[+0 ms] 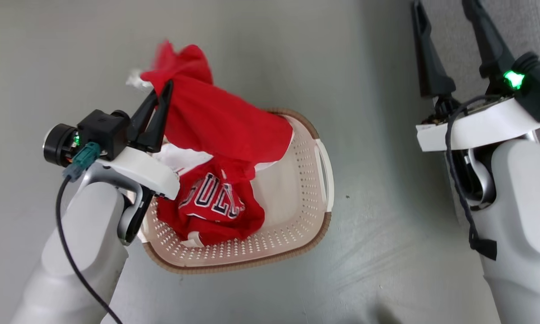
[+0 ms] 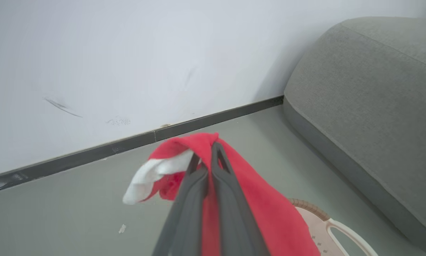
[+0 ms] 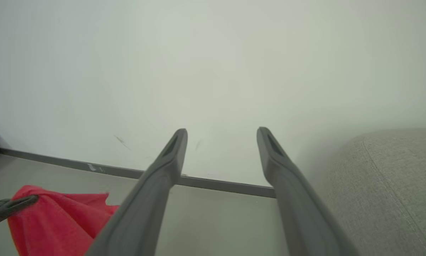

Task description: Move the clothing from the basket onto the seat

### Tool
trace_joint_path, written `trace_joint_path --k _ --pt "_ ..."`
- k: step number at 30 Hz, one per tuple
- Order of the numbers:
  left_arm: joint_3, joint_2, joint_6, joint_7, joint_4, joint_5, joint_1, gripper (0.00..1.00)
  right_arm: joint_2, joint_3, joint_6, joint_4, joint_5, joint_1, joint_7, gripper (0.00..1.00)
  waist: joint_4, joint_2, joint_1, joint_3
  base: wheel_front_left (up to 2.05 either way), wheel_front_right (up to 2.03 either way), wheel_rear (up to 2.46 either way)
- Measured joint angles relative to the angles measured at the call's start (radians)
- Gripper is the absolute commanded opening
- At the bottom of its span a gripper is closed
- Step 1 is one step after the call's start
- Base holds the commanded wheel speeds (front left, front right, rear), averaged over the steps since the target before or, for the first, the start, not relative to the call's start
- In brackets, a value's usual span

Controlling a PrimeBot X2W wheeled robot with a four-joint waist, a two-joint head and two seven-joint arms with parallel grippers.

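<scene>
My left gripper [image 1: 165, 87] is shut on a plain red garment [image 1: 220, 121] and holds it lifted, its lower part draping down over the far side of the cream basket [image 1: 297, 211]. From the left wrist, the pinched red cloth [image 2: 255, 199] shows a white lining at its tip. A second red garment with dark white-outlined lettering [image 1: 213, 202] lies inside the basket. My right gripper [image 1: 445, 18] stands open and empty at the upper right, over the edge of the grey seat [image 1: 517, 27]. The seat [image 2: 369, 106] rises right of the basket.
The basket stands on a grey-green floor [image 1: 387, 225]. A white wall with a dark skirting strip [image 2: 134, 142] runs behind. A small white scrap [image 2: 122, 228] lies on the floor. A basket handle [image 2: 344, 234] shows below the held cloth.
</scene>
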Motion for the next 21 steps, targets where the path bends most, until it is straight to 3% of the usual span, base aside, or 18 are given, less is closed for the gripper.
trace_joint_path --k 9,21 --pt "0.069 0.032 0.008 -0.003 -0.149 -0.002 0.049 0.0 -0.011 0.008 0.0 0.032 -0.003 0.063 0.0 1.0 0.035 0.0 0.0 -0.107 0.0 0.0 0.0" --pt "0.095 0.071 0.007 -0.003 -0.22 -0.002 0.05 0.0 -0.025 0.098 0.0 0.078 0.002 0.137 0.0 1.0 0.073 0.0 0.0 -0.259 0.0 0.0 0.0"
